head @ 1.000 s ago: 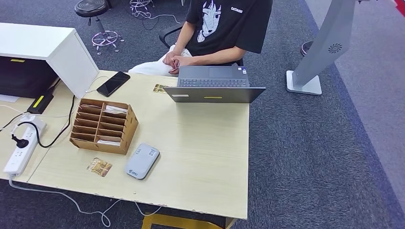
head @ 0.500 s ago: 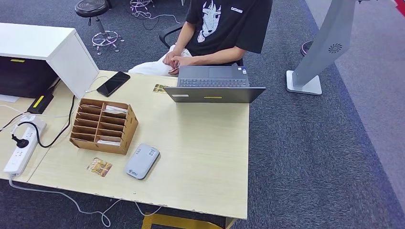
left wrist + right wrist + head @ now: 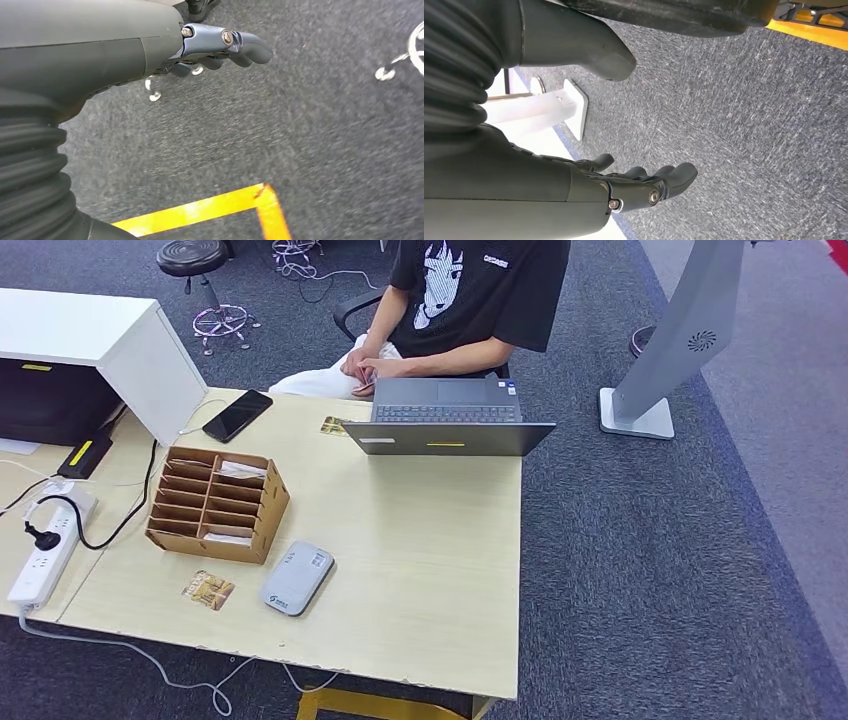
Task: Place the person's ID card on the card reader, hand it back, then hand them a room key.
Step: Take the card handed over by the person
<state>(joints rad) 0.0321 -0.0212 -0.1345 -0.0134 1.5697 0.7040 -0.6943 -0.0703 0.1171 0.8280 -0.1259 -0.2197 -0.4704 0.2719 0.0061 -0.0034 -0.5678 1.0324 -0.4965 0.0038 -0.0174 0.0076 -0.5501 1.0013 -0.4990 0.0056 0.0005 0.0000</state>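
Wooden table [image 3: 420,570] w/ person [image 3: 470,300] seated at far edge behind laptop [image 3: 447,420]. Grey card reader [image 3: 297,578] near front edge, card [image 3: 208,590] just beside it. Left robot hand [image 3: 220,47] & right robot hand [image 3: 639,187] empty, fingers apart, over carpet.

Office or reception desk: wooden desk [image 3: 420,570], open laptop [image 3: 447,420], card reader [image 3: 298,578], cardboard organizer [image 3: 217,503], power strip [image 3: 38,560], grey carpet [image 3: 650,570].
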